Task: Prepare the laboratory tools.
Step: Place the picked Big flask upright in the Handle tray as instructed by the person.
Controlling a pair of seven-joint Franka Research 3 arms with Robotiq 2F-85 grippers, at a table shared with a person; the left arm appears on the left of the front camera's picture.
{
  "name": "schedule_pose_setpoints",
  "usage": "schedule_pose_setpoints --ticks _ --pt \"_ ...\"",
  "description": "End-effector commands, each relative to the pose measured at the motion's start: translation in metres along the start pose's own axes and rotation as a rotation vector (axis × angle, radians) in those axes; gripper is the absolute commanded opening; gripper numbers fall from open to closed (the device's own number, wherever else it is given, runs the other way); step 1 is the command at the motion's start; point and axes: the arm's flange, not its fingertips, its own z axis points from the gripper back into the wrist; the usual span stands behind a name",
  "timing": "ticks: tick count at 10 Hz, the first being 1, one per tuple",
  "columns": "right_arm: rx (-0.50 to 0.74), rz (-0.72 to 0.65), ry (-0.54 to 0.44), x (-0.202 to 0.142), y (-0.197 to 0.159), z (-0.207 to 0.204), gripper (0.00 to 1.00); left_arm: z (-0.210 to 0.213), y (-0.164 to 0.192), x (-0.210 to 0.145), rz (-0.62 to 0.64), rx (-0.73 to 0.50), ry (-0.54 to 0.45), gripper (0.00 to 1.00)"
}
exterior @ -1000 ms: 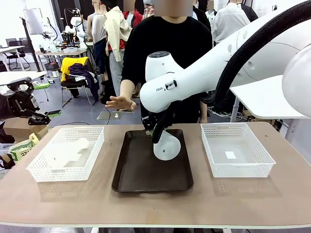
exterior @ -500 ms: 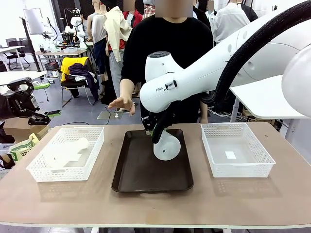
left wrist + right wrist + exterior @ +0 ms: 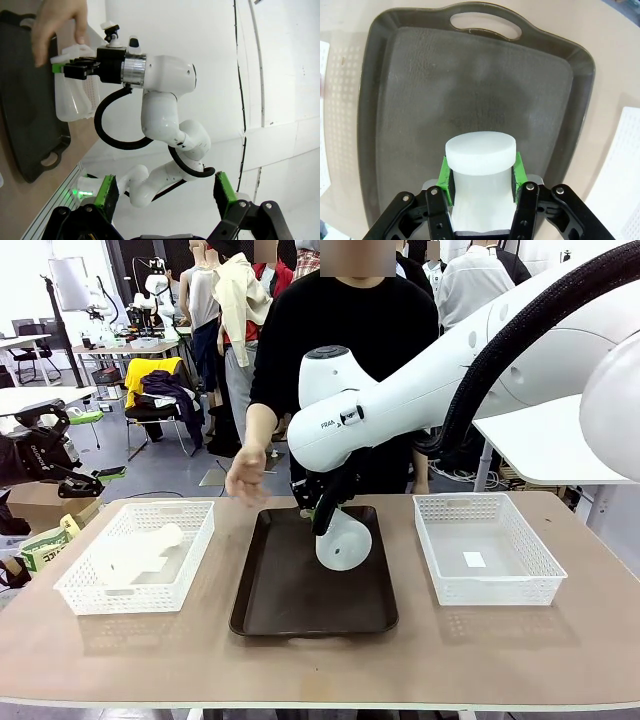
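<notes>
The front camera looks across the table [image 3: 110, 660] toward its far side. The right wrist camera looks steeply down, close over the dark brown tray [image 3: 420, 90]. The left wrist camera, rolled sideways and farther off, shares tray and conical flask [image 3: 75, 102] with both.

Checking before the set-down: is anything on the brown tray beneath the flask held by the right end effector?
Nothing visible. The tray is bare below the flask in the right end effector; the person's hand hovers near its far left corner.
</notes>
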Motion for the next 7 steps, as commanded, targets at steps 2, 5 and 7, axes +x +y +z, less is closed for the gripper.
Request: schedule_pose_setpoints --ticks 2,5,7 --pt "0.008 -0.001 -0.001 0.0005 -0.0004 0.0017 0.0 0.0014 -0.0019 -0.0015 -0.007 -0.012 0.004 1.0" --pt "0.008 -0.001 -0.001 0.0005 -0.0004 0.0017 0.0 0.0014 -0.0019 -0.0015 -0.007 -0.012 0.004 1.0" --pt "0.008 -0.001 -0.001 0.0005 -0.0004 0.0017 0.0 0.0014 -0.0019 -0.0015 -0.007 -0.012 0.004 1.0"
